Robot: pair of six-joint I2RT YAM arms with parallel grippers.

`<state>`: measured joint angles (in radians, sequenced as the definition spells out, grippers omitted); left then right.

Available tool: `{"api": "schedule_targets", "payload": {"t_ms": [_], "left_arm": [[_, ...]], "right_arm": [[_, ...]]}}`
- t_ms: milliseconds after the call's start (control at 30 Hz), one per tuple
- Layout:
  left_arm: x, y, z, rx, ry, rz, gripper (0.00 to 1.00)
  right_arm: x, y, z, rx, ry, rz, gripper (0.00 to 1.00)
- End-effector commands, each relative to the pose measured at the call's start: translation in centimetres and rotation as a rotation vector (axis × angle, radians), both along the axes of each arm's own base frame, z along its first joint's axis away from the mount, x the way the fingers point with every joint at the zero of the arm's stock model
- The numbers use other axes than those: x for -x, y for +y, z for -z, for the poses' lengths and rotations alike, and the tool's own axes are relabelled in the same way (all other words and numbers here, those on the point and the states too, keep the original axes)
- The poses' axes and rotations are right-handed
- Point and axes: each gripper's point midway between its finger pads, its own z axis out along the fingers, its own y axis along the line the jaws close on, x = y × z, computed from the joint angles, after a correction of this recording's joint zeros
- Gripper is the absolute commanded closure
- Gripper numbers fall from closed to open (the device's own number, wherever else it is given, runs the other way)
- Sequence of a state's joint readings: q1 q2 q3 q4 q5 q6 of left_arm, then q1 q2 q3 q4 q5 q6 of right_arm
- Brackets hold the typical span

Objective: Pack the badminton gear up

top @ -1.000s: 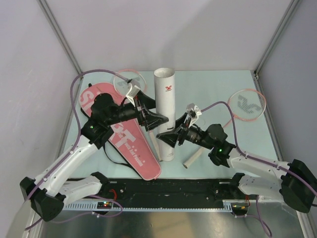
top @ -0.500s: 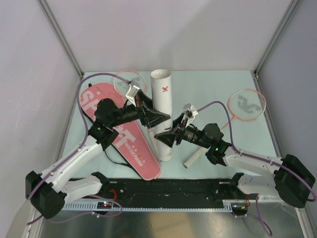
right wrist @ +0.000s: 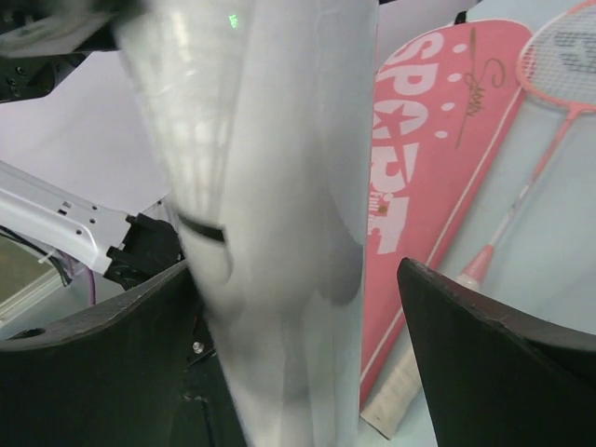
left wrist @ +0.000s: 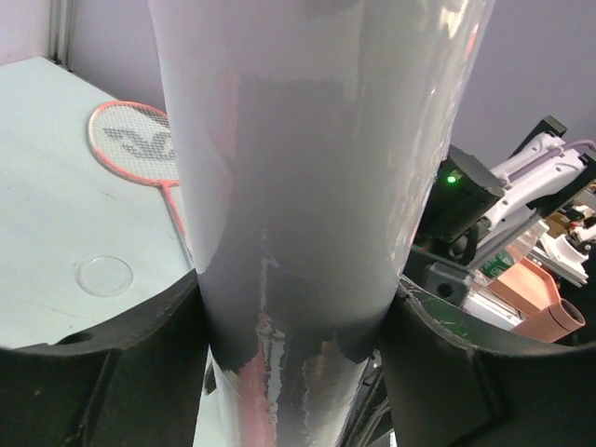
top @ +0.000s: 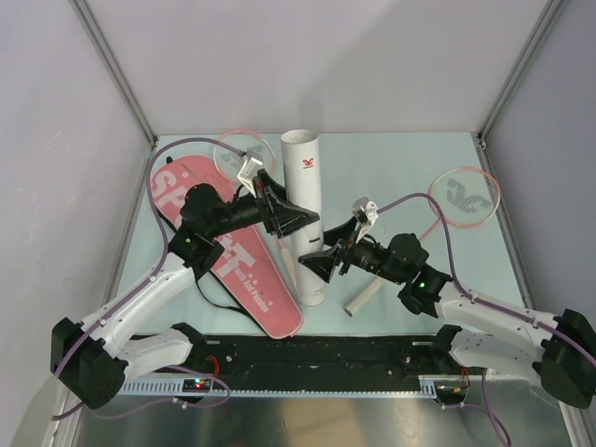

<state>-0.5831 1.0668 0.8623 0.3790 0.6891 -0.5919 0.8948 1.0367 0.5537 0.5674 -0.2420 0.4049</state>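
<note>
From the top view, the long white tube (top: 303, 168) was in the middle of the table (top: 400, 154), with its open end pointing up. The left gripper (top: 296, 216) had it by the middle, maybe so it could not tip over. The right gripper (top: 315, 264) sat at the lower part of the tube. The pink bag (top: 233, 265) lay on the left and one racket (top: 463, 197) on the right.

In the left wrist view, the left gripper (left wrist: 298, 321) had its jaws pressed tight on both sides of the tube (left wrist: 317, 140).

In the right wrist view, the right gripper (right wrist: 298, 326) had its jaws wide apart around the tube (right wrist: 279, 140), with a gap on the right. It looked like a loose guard, not a hold.
</note>
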Motion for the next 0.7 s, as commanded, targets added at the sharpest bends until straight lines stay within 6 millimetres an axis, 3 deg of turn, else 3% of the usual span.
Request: {"api": "schedule_targets", "payload": {"t_ms": [0,133,267,400,667], "left_arm": [[-0.3,1.2,-2.2,0.044,-0.038,-0.022,0.52],[-1.1,2.6,-1.9,0.015,-0.039,-0.064,0.52],[-1.9,4.2,-1.1,-0.091,-0.040,-0.140,0.52],[-1.9,6.0,1.1,-0.266,-0.031,-0.209,0.51],[1.1,8.3,3.8,-0.388,-0.072,-0.229,0.51]], "right_arm": [[-0.2,-2.1,-0.7,0.056,-0.042,0.072,0.09],[-0.2,-3.8,-0.5,0.071,0.016,0.140,0.11],[-1.6,-6.0,1.3,0.089,0.157,0.292,0.14],[-4.0,-9.7,4.0,0.089,0.349,0.531,0.18],[-8.1,-18.5,9.1,0.171,0.550,0.869,0.29]]}}
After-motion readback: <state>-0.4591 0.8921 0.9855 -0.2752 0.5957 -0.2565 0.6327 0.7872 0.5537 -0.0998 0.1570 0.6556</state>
